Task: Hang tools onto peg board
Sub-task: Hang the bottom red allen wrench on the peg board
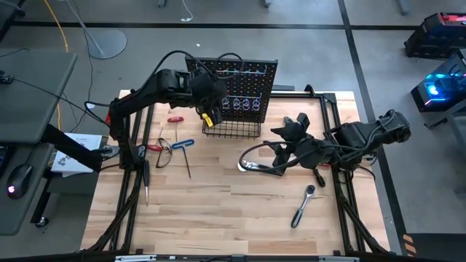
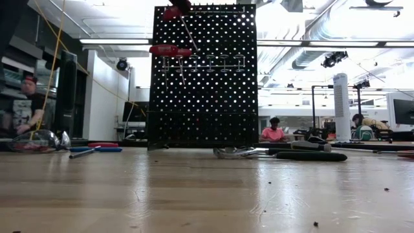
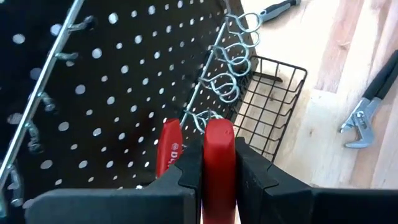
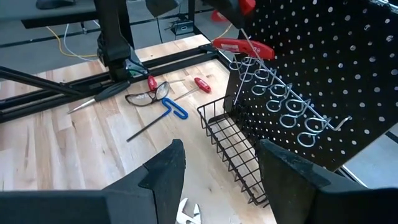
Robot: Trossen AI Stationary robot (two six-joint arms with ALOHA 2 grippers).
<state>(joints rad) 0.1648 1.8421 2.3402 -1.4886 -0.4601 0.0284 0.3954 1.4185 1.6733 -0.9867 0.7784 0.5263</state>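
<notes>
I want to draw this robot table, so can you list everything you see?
peg board: one, black, far side of the table
wire basket: one, black, at the board's bottom
red-handled T-keys: four, red; one in the board's rings, one held, two on the table
T-key: one, blue, table's left part
glasses: one, clear, beside the T-key
black-handled screwdriver: one, left edge
pliers: one, silver, middle
ratchet: one, silver, near side
people: at least two, room behind
left gripper: at the board, shut on a red-handled T-key
right gripper: open, above the pliers
</notes>
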